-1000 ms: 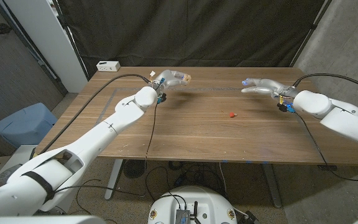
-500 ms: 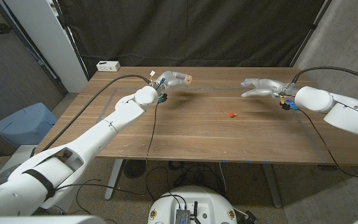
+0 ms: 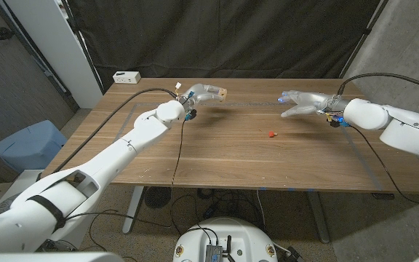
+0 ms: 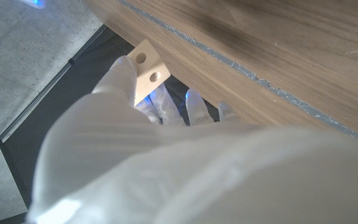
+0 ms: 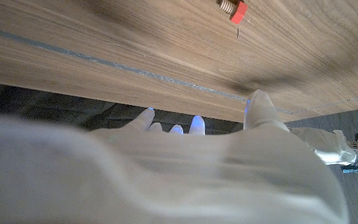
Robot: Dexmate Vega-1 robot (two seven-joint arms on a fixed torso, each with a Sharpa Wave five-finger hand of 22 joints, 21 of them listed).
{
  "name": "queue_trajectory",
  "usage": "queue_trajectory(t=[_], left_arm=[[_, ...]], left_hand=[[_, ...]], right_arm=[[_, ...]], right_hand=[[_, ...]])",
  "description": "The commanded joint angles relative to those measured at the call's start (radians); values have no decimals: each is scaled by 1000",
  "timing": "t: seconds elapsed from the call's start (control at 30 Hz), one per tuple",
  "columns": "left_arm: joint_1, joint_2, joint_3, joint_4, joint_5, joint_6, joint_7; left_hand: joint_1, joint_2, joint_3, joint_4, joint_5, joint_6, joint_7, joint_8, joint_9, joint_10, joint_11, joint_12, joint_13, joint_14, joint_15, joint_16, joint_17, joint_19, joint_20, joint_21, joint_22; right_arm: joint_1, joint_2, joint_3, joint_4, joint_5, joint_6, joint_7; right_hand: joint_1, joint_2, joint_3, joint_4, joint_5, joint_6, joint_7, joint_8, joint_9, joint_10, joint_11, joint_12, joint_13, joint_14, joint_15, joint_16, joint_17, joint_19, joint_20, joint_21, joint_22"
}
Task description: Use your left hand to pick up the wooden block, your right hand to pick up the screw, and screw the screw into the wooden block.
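My left hand (image 3: pixel 202 92) is raised over the table's far left-middle and holds the small wooden block (image 3: pixel 222 92) at its fingertips. In the left wrist view the pale wooden block (image 4: pixel 146 73) shows two round holes, with my left hand (image 4: pixel 135 155) wrapped behind it. The screw (image 3: pixel 271 134), red-headed, lies on the table right of centre, apart from both hands. It appears in the right wrist view as the screw (image 5: pixel 231 8) with a tan threaded shank. My right hand (image 3: pixel 302 102) hovers beyond and to the right of the screw, fingers spread, holding nothing.
A white power strip (image 3: pixel 126 76) sits at the table's far left corner. A black cable (image 3: pixel 178 145) runs from the left wrist across the table to its front edge. A blue bin (image 3: pixel 28 149) stands on the floor to the left. A dark curtain hangs behind the table.
My right hand has drifted left and slightly farther back, toward the table's middle. My left hand with the block has stayed almost still.
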Motion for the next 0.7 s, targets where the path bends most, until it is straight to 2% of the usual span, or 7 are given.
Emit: queue_trajectory(t=[0.03,0.5,0.7], left_arm=[[-19,-10,11,35,-34,-28,-48],[-15,-23,21,40,-41,-31,-47],[-18,-28,25,44,-47,-30,-55]], left_hand=[[0,10,-2,0,4,-5,-2,-4,3,-5,4,-4,3,1,-63,1,3,-8,5,0,2],[-1,14,-3,1,5,-4,-2,-3,3,-5,4,-8,3,1,-64,3,3,-10,5,2,2],[0,15,-5,-1,5,-4,-2,-3,3,-5,4,-12,4,5,-48,5,2,-16,5,3,2]], right_arm=[[50,7,-25,39,-110,92,36],[123,24,-62,122,-234,228,83],[139,27,-73,143,-262,256,110]], right_hand=[[16,-1,11,1,-2,1,-14,7,4,-8,-7,-1,2,9,-22,8,5,11,2,9,3],[44,-9,19,1,1,1,-20,10,6,-28,-17,-2,2,21,-25,10,5,24,1,11,3],[52,-15,20,2,2,-4,-20,9,6,-39,-11,-4,2,21,-19,9,5,26,1,10,4]])
